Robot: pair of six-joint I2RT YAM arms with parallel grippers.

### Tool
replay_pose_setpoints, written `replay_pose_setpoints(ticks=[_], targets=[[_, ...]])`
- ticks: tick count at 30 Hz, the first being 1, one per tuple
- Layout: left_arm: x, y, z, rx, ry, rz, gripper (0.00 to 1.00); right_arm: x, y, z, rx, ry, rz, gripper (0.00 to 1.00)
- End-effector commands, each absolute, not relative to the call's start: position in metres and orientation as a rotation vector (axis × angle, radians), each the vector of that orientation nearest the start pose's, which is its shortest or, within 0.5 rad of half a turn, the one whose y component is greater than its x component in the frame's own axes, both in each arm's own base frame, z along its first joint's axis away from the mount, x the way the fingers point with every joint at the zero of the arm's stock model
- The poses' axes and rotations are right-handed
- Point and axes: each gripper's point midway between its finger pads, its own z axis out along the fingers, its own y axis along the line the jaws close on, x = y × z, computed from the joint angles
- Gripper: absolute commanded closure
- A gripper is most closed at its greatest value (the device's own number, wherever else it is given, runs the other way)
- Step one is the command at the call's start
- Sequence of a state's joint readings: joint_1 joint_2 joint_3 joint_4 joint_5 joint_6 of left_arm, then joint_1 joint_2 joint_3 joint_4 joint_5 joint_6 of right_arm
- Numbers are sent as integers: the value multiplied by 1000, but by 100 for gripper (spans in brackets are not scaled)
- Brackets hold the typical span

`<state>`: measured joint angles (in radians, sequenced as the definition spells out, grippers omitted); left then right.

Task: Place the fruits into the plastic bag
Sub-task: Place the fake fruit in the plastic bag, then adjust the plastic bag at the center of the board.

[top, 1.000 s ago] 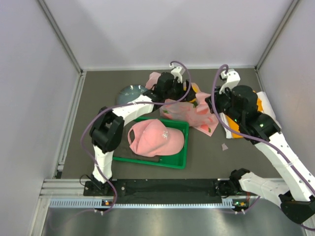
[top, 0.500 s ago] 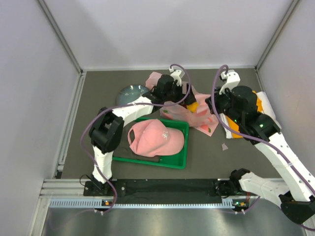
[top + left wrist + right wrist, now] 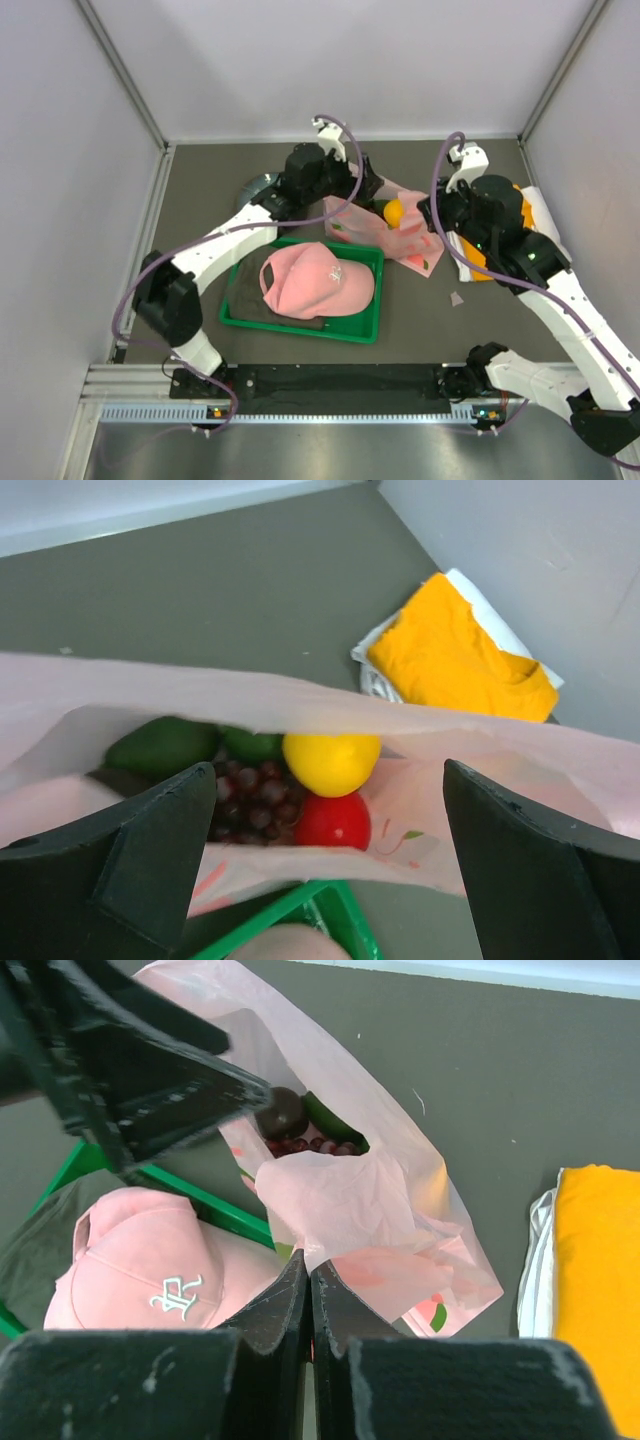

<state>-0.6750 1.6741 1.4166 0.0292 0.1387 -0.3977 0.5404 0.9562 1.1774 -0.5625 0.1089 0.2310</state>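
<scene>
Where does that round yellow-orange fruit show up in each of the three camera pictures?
Top external: the round yellow-orange citrus fruit lies slightly up and right of centre.
Left wrist: dead centre, above the round red fruit.
Right wrist: right of centre, faintly through the bag.
Shared landmark: the thin translucent pink plastic bag, in all three.

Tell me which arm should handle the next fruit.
The left arm, probably: its jaws stand open and empty above the fruits at the plastic bag's mouth, while the right arm's jaws are shut on the bag.

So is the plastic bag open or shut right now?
Open: the right gripper holds up the rim of the plastic bag; citrus, red fruit, grapes, avocados show inside.
</scene>
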Motion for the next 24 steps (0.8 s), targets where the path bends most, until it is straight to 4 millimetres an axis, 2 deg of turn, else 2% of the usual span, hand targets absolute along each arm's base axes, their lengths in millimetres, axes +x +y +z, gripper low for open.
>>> replay_pose_setpoints(ticks=[1, 3, 5, 6, 8, 12, 15, 19, 21, 22, 23, 24], targets=[[397, -301, 312, 216, 1774, -649, 1, 273, 149, 338, -193, 1859, 425, 100], [403, -270, 309, 139, 1804, -558, 1, 273, 151, 338, -198, 1857, 433, 100], [413, -251, 312, 72, 1817, -497, 1, 274, 152, 336, -201, 1863, 436, 100], [421, -236, 300, 39, 1862, -453, 1, 275, 153, 334, -202, 1868, 435, 100], [433, -221, 298, -6, 1881, -443, 1, 275, 154, 332, -205, 1872, 436, 100], [454, -202, 271, -57, 1951, -425, 1, 275, 154, 332, -207, 1875, 436, 100], [463, -200, 262, -64, 1962, -502, 1, 276, 152, 333, -200, 1875, 428, 100], [468, -213, 256, -36, 1951, -615, 1, 277, 154, 332, -202, 1876, 428, 100], [471, -220, 242, -23, 1990, -650, 4, 277, 154, 333, -202, 1875, 431, 100], [472, -221, 238, -25, 1999, -657, 6, 279, 155, 331, -205, 1881, 428, 100], [473, -223, 230, -30, 2022, -667, 17, 279, 154, 331, -204, 1881, 426, 100], [472, -226, 227, -30, 2032, -683, 22, 279, 154, 330, -203, 1882, 424, 100]])
